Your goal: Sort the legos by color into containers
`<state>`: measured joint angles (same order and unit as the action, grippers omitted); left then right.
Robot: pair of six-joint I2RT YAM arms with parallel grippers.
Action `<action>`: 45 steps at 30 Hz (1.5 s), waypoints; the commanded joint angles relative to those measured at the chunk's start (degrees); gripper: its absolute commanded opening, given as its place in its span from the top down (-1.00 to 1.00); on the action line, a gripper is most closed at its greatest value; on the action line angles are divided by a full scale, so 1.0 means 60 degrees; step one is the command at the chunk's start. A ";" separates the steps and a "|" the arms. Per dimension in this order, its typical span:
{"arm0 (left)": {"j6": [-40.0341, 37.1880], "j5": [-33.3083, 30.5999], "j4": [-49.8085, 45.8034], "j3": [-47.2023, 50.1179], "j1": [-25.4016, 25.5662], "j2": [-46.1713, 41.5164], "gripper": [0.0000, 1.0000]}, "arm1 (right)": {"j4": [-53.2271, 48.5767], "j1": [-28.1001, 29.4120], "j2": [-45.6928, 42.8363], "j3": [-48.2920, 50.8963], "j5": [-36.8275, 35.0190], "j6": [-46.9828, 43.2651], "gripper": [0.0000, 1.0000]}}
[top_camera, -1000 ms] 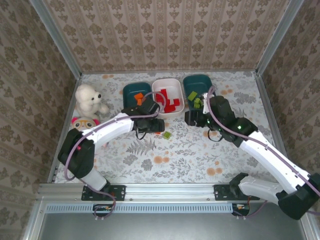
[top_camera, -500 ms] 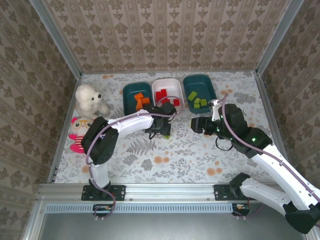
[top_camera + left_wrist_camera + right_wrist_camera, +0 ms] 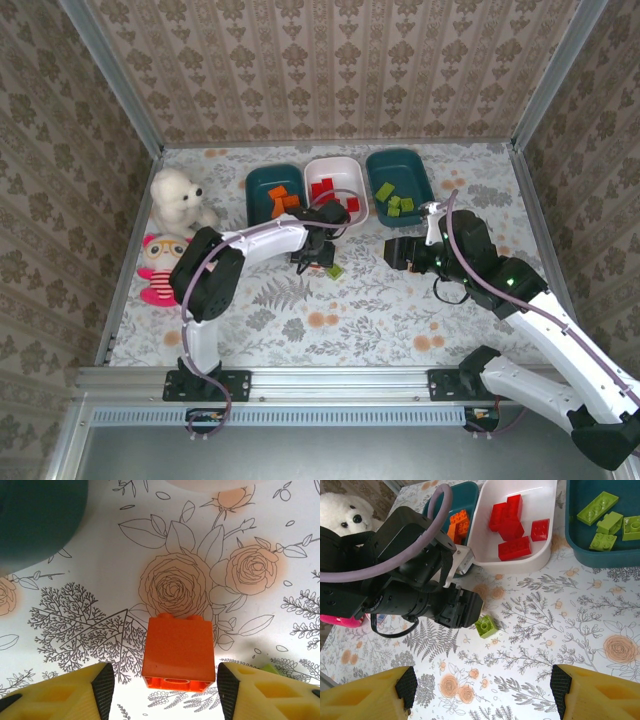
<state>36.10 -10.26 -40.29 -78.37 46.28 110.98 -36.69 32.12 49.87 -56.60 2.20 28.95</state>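
Left claw (image 3: 160,687) stands open astride orange brick (image 3: 178,652) on the table (image 3: 90,590), pads seemingly just clear of its sides. Light, stiff, slick plastic: pinch the flat sides squarely. Right claw (image 3: 482,687) hangs open, empty.

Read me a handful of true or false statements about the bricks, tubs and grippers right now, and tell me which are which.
1. The white rounded plastic tub holds red plastic bricks. True.
2. The left gripper straddles a green brick. False: an orange plastic brick sits between its fingers.
3. A small light green plastic brick lies loose on the flowered tabletop. True.
4. The right gripper grips a red brick. False: it is open and empty.
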 commanded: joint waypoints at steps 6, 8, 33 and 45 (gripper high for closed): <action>-0.0257 0.0256 -0.0002 -0.0298 -0.0097 0.0309 -0.03 | -0.0081 0.0037 0.0103 0.0035 0.0217 0.0189 -0.48; -0.0273 0.0314 0.0033 -0.0280 -0.0142 0.0395 -0.01 | -0.0027 0.0037 0.0180 0.0014 0.0225 0.0193 -0.48; -0.0765 -0.0417 -0.1231 -0.1781 -0.1569 -0.1592 0.60 | 0.0310 0.0030 0.0659 -0.0084 0.0362 0.0083 -0.48; -0.0943 -0.1359 -0.2472 -0.5820 -0.3621 0.2108 0.60 | -0.0004 0.0037 0.0569 -0.0239 0.0208 0.0045 -0.48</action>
<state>30.37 -15.16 -49.10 -109.23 25.93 119.55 -36.10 32.12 54.83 -56.62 3.49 28.93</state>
